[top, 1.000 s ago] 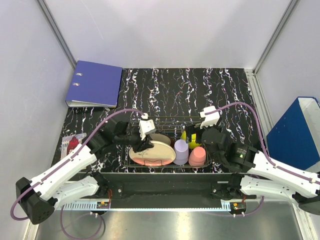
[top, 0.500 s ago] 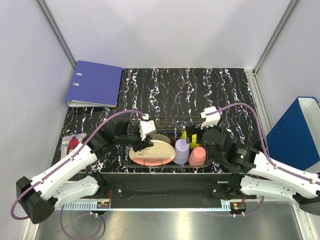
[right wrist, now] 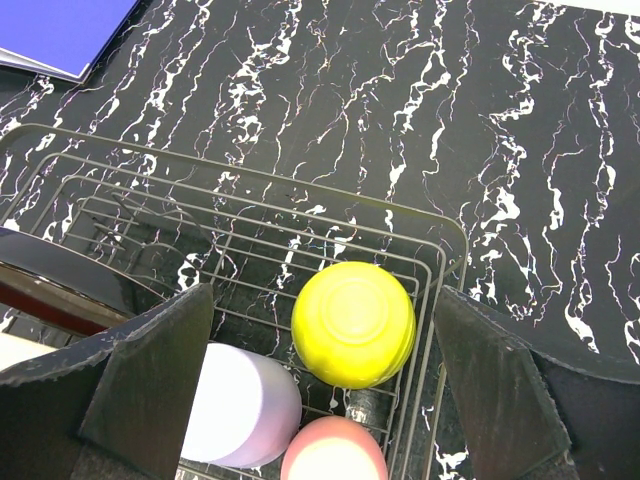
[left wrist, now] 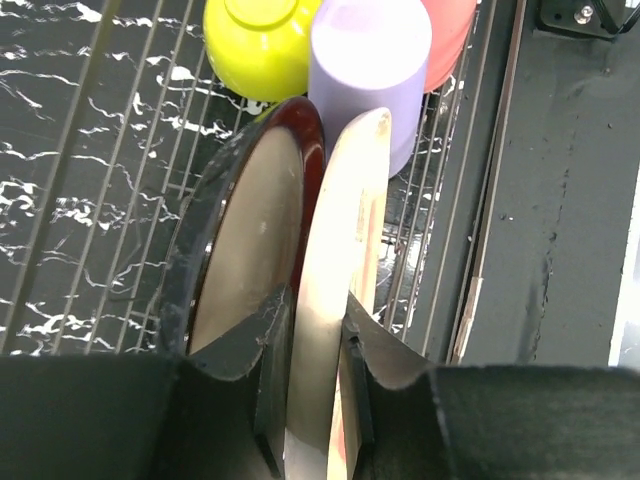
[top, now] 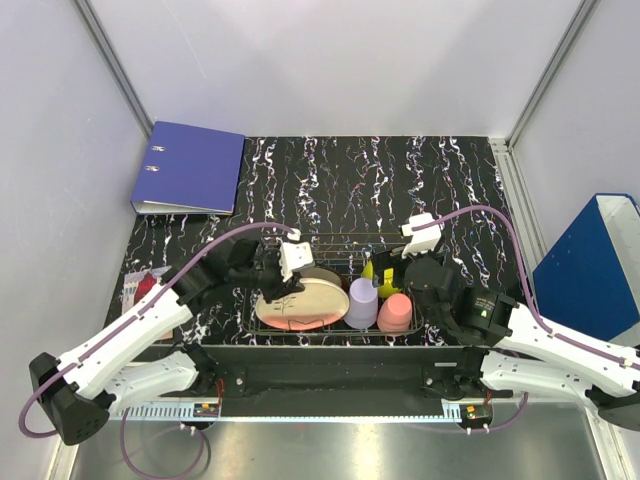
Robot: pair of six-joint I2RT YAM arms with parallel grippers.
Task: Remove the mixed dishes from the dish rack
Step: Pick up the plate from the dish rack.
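The wire dish rack (top: 330, 240) sits at the table's near edge. My left gripper (top: 285, 283) is shut on the rim of the cream-pink plate (top: 300, 305), which leans in the rack's left half; in the left wrist view my fingers (left wrist: 262, 400) pinch the plate's edge (left wrist: 335, 260). The dark-red-rimmed plate (left wrist: 250, 250) stands right behind it. The lavender cup (top: 362, 303), pink cup (top: 396, 312) and yellow-green bowl (right wrist: 353, 322) stand upside down in the right half. My right gripper (right wrist: 322, 300) is open, hovering above the bowl.
A blue binder (top: 190, 168) lies at the far left of the table. A blue box (top: 590, 270) stands beyond the right edge. A red and white packet (top: 145, 288) lies left of the rack. White walls and metal posts enclose the cell.
My left gripper and the cream-pink plate have shifted slightly left and up. The right arm has barely moved.
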